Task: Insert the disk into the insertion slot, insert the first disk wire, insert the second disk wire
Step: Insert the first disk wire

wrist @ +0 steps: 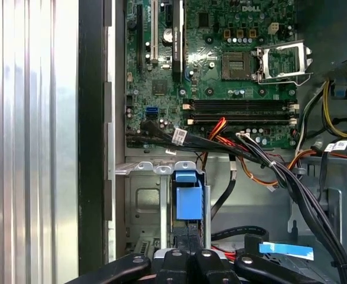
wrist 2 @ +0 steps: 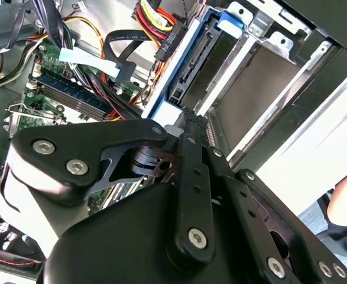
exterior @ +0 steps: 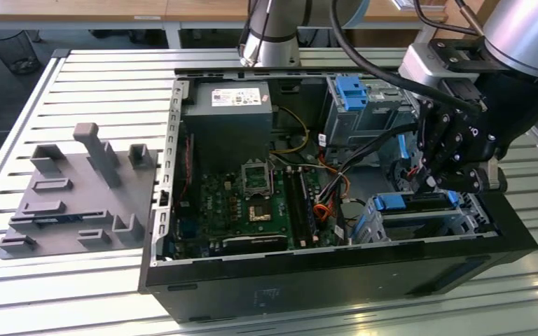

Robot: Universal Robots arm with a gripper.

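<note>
My gripper [exterior: 447, 187] was shut and near the disk [exterior: 405, 202], which sat in the insertion slot [exterior: 420, 224] at the exterior view's right.

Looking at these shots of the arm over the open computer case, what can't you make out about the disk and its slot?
1. Exterior view: the gripper covers part of the disk, so how deep it sits in the insertion slot is hidden.
2. Second wrist view: the gripper's body hides the disk's near end.
3. First wrist view: the picture's edge cuts the disk off; whether anything is plugged into it cannot be told.
</note>
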